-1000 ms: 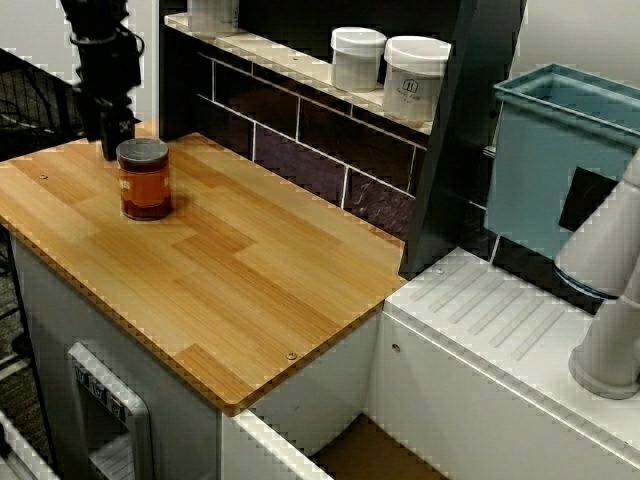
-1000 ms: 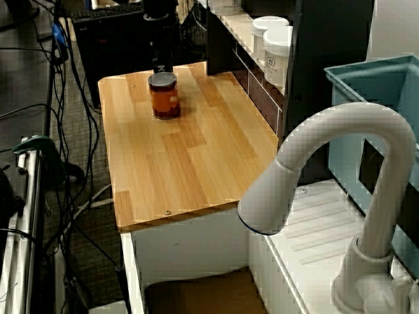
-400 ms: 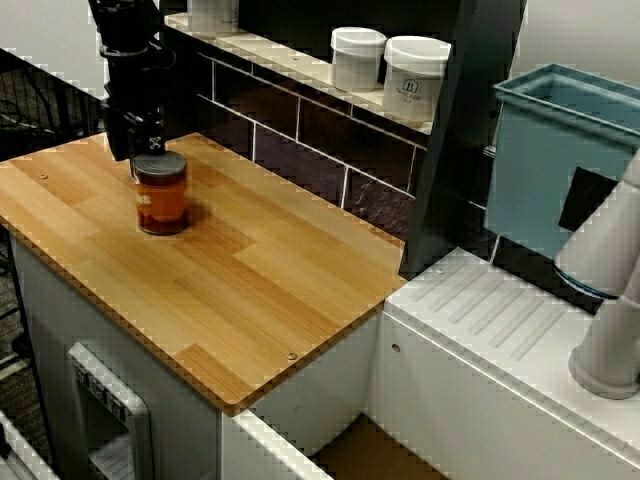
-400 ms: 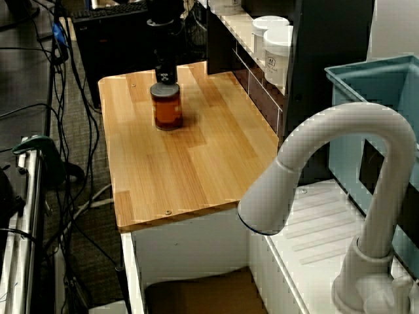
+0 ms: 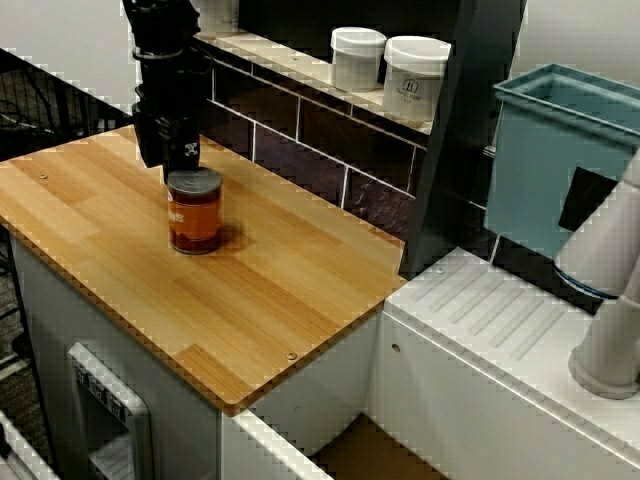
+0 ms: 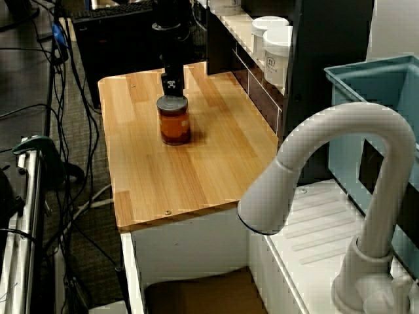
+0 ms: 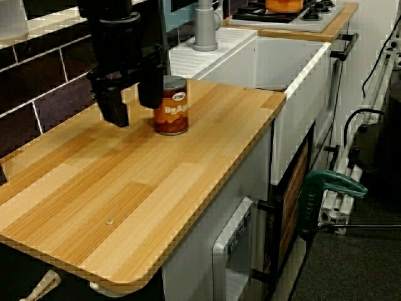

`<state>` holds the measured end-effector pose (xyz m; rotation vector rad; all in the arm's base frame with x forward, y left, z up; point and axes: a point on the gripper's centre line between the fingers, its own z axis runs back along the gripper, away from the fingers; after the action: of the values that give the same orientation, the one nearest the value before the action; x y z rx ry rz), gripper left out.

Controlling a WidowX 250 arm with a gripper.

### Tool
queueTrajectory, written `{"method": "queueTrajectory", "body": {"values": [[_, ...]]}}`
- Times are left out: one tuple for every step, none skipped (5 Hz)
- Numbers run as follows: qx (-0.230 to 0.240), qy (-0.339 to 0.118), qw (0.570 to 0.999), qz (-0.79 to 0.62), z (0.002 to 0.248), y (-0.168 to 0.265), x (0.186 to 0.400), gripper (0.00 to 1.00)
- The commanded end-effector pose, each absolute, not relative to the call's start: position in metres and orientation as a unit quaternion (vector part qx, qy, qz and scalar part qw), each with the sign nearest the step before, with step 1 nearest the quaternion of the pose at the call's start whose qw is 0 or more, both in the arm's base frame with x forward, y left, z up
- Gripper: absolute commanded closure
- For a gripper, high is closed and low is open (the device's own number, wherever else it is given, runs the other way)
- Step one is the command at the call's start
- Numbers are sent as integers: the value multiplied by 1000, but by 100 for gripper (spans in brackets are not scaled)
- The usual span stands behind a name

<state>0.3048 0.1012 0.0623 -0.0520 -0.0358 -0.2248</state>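
Note:
An orange-labelled can with a silver lid stands upright on the wooden counter. My black gripper hangs just behind it, on the side away from the sink. In the low view from the counter's end, the gripper shows two fingers spread apart with nothing between them. The nearer finger stands right beside the can, touching or almost touching it. From behind the faucet, the gripper sits directly behind the can.
Two white jars stand on the tiled ledge along the back wall. A blue bin, a white drainboard and a white faucet lie past the counter's end. Cables hang beside the counter.
The gripper and the can have both slid along the counter toward the sink end, the gripper staying close behind the can. The can remains upright.

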Motion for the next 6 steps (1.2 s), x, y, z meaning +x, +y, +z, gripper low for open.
{"method": "queueTrajectory", "body": {"values": [[-8, -65, 991, -121, 89, 62, 291, 0], [-3, -65, 989, -130, 86, 46, 286, 0], [-5, -63, 988, -143, 84, 27, 277, 0], [-2, -59, 990, -130, 80, 24, 276, 0], [-18, -30, 981, -192, 84, 40, 286, 0], [-48, -24, 955, -292, 100, 54, 296, 0]]}}
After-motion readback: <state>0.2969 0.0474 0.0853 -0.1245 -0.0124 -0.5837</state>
